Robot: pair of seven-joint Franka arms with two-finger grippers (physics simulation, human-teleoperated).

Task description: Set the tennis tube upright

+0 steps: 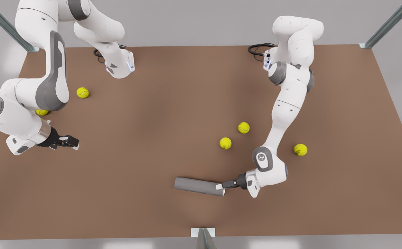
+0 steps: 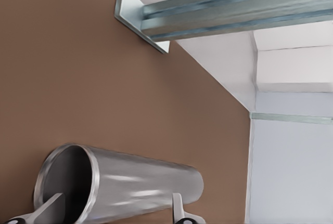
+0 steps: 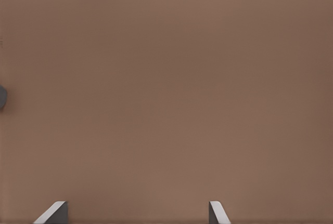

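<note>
The tennis tube [image 1: 198, 186] lies on its side on the brown table [image 1: 173, 103] near the front edge, a grey cylinder with its silvery rim toward the front view's right. Its open end [image 2: 67, 182] faces the left wrist camera. My left gripper [image 1: 220, 186] is at that rim end, open, with one finger [image 2: 52, 208] in front of the opening and the other against the tube's side; I cannot tell whether they touch the tube. My right gripper [image 1: 73, 141] hovers open over bare table at the front view's left, with nothing between its fingers [image 3: 57, 212].
Several yellow-green tennis balls lie about: one [image 1: 82, 92] and a half-hidden one [image 1: 41, 112] by the right arm, two [image 1: 243, 127] [image 1: 225, 143] behind the tube, one [image 1: 300, 149] beyond the left arm. A metal frame post [image 2: 223, 16] stands at the table corner.
</note>
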